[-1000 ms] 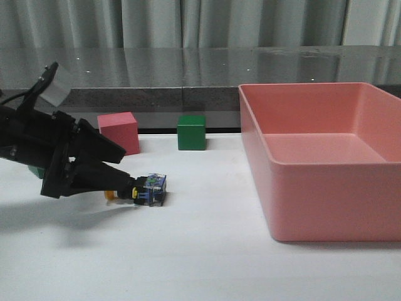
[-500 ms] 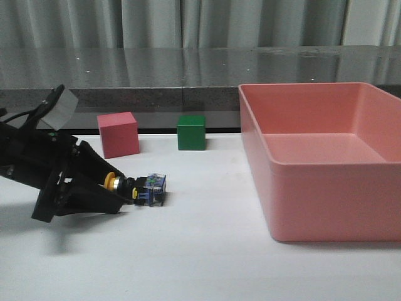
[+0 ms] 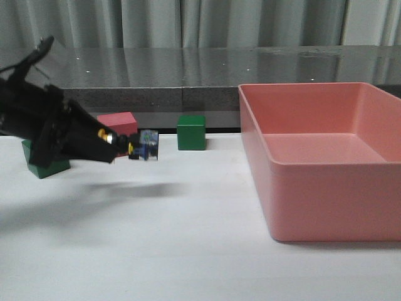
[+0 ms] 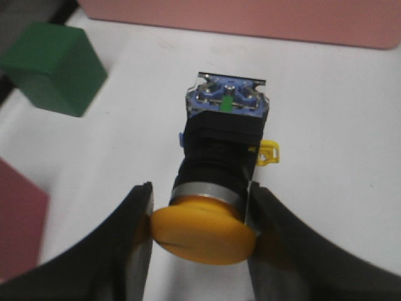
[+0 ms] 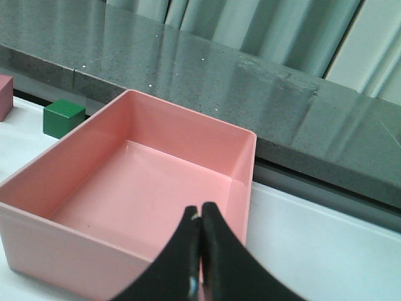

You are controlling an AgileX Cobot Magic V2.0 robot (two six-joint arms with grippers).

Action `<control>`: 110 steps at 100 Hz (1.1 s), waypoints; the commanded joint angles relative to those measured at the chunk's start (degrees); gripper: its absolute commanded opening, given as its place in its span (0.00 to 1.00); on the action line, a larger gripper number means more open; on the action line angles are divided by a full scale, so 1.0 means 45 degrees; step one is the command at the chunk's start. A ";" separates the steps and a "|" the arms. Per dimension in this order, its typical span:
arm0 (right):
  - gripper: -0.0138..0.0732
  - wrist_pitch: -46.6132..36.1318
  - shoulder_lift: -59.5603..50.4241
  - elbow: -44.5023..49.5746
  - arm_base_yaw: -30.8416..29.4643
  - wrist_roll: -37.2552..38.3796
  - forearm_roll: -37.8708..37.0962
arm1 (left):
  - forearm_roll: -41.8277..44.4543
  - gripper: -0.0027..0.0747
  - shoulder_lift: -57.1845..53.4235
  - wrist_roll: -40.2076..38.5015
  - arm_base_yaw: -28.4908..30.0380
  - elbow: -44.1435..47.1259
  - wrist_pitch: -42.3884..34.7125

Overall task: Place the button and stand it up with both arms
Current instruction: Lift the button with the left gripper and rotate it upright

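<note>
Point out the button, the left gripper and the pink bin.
button [image 4: 222, 157], left wrist view, on its black body.
left gripper [image 4: 199, 219], left wrist view, midway between the fingertips.
pink bin [image 3: 326, 200], front view, on its front wall.

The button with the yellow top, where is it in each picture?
Front view: the button is held up off the table at the tip of the left gripper, in front of the pink cube.
Left wrist view: it fills the middle, yellow cap pinched between the fingers.
Right wrist view: not in it.
Shared landmark: the pink bin.
</note>
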 commanded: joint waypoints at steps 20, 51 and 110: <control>0.09 -0.0993 0.0124 -0.0346 -0.0071 -0.0001 0.0081 | 0.7852 0.01 -0.3482 -0.7796 -0.0778 -0.2233 -0.1095; 0.09 -0.0962 0.0124 -0.0346 -0.0071 -0.0001 0.0081 | 1.7398 0.01 -0.3510 -1.5599 -0.4055 -0.4250 -0.0787; 0.09 -0.0883 0.0124 -0.0346 -0.0071 -0.0001 0.0084 | 2.6546 0.01 -0.0325 -1.9821 -0.7937 -0.4308 0.0896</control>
